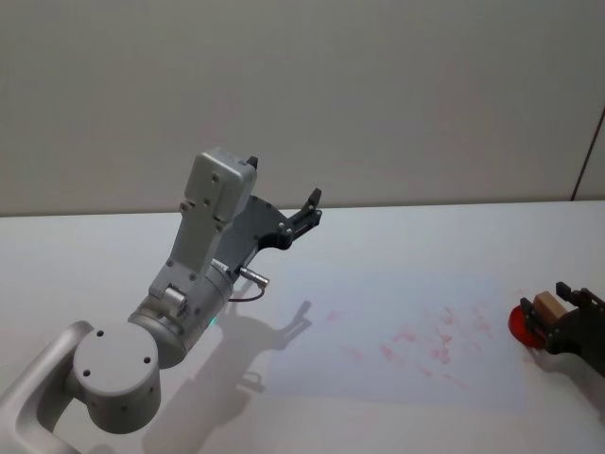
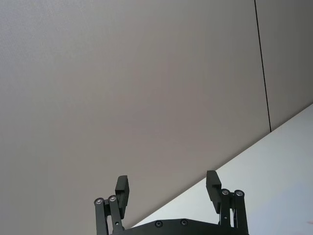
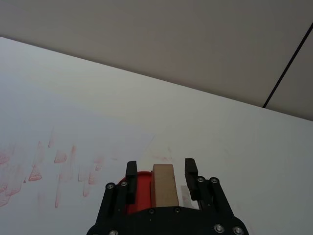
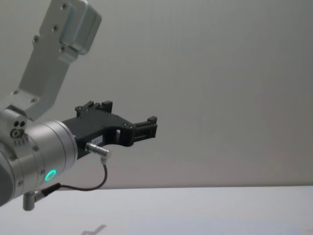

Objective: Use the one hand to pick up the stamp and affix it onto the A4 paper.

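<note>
One hand works: our right hand (image 3: 159,178) straddles the stamp (image 3: 164,183) over the red pad (image 1: 521,324), fingers spread, no longer clenched; left hand (image 2: 167,188) released, parked high.

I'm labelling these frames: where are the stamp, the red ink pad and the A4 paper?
stamp (image 3: 164,183): right wrist view, wooden top face.
red ink pad (image 1: 519,324): head view, left rim.
A4 paper (image 1: 378,312): head view, bare upper area.

A white table (image 1: 113,274) fills the lower half of the head view. A sheet of paper (image 1: 397,303) marked with red smudges lies flat at lower centre-right, and a red pad (image 1: 519,323) sits just beyond its right edge.
</note>
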You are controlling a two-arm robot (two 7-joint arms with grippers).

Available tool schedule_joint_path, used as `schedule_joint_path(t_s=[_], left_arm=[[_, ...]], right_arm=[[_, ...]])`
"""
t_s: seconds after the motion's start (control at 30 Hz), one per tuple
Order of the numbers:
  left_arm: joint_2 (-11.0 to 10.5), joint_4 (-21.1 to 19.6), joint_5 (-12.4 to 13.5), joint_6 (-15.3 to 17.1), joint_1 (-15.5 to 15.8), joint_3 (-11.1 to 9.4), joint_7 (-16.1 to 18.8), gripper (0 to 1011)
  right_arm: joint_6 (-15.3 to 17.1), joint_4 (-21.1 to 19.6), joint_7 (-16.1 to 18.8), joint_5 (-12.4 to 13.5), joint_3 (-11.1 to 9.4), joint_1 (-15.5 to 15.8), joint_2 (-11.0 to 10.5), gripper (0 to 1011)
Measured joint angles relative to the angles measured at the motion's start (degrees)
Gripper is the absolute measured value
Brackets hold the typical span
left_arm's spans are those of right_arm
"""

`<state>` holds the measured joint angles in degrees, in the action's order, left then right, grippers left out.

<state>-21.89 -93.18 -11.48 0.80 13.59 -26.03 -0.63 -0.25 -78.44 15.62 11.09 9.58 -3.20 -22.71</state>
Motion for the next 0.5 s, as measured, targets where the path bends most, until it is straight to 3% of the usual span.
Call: schedule_joint_path(t_s=[0.5], left_arm=[[0.0,0.0,0.0,0.0,0.0,0.0,0.0,1001]], right_arm=[[-1.05,-1.29,-0.73,1.78,0.37,-1.0,1.15,984]])
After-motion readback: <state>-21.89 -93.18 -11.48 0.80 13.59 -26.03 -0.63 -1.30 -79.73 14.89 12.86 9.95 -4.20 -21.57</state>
